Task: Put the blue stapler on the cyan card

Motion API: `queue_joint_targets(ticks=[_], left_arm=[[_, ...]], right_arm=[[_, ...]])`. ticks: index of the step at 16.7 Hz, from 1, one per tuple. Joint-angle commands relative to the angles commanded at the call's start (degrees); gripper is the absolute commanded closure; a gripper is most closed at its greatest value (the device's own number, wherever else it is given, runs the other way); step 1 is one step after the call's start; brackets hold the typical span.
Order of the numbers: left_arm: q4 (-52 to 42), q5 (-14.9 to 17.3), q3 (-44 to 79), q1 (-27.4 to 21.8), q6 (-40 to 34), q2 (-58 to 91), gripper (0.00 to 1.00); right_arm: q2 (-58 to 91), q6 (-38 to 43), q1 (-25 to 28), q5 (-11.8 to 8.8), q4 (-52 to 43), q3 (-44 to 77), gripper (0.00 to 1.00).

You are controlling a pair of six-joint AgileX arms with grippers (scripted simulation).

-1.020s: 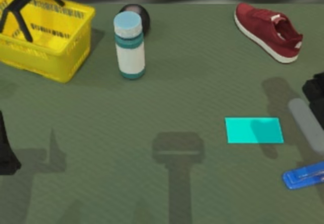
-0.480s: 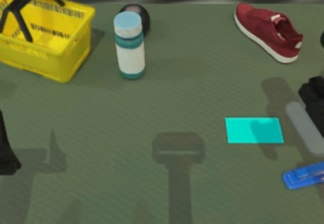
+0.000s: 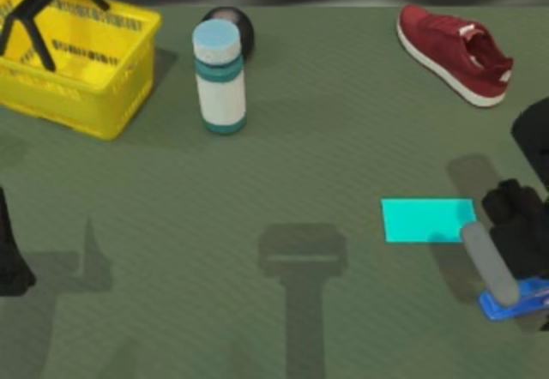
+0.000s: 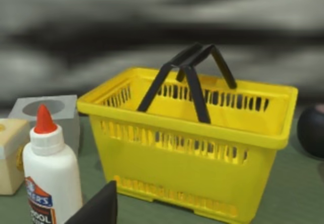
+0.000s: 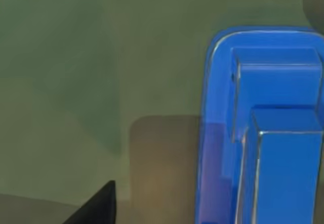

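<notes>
Your blue stapler (image 3: 513,300) lies flat on the worktop (image 3: 326,139) at the near right corner, just near and right of the cyan card (image 3: 426,219) and apart from it. The right gripper (image 3: 515,233) hangs over the stapler, with the arm covering part of it from above. The right wrist view looks almost straight down on the stapler's rounded end (image 5: 263,127), but only one dark tip of the jaws shows there, so you cannot tell whether they are spread or closed; nothing shows them grasping the stapler yet.

Expect a rigid, fairly light thing with a smooth, probably slick shell. It is low and long, so take it across its narrow width, around the middle of its length, with the jaws on the two long flat sides. Avoid the rounded end, where the pads could slide off. It should not crush, so a firm squeeze is safe.

The left arm (image 3: 10,255) sits parked at the left edge.
</notes>
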Motion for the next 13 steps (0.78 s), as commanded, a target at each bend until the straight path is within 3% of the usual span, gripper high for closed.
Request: queue_joint_targets(ticks=[6,13], left_arm=[[0.0,0.0,0.0,0.0,0.0,0.0,0.0],[0.0,0.0,0.0,0.0,0.0,0.0,0.0]], right_arm=[[0.8,0.0,0.0,0.0,1.7,-1.1,0.0],[0.8,0.0,0.0,0.0,1.7,-1.1,0.53]])
